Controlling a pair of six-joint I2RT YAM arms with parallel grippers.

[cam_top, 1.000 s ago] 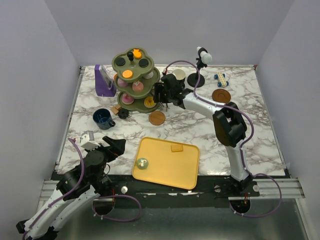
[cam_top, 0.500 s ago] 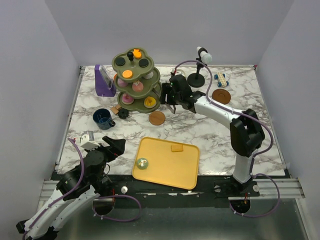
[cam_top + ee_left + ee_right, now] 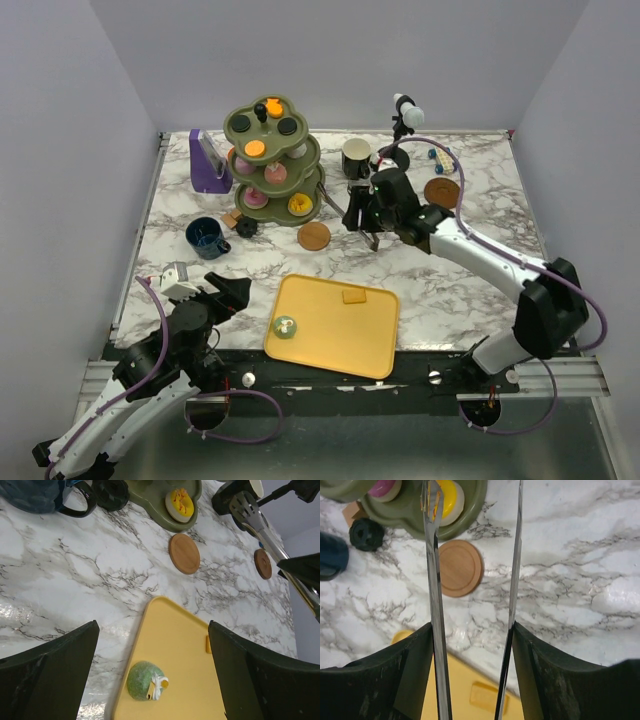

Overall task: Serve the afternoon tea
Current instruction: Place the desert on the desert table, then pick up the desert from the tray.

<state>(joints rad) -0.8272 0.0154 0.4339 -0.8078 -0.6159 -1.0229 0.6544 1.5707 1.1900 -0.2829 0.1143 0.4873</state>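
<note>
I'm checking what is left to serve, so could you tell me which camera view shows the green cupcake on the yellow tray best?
The left wrist view: the green cupcake appears large, its topping visible, on the yellow tray. The top external view shows it small; the right wrist view misses it.

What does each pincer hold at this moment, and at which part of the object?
The right pincer holds metal tongs near their handle end, one arm against each finger. The left pincer is open and holds nothing.
</note>
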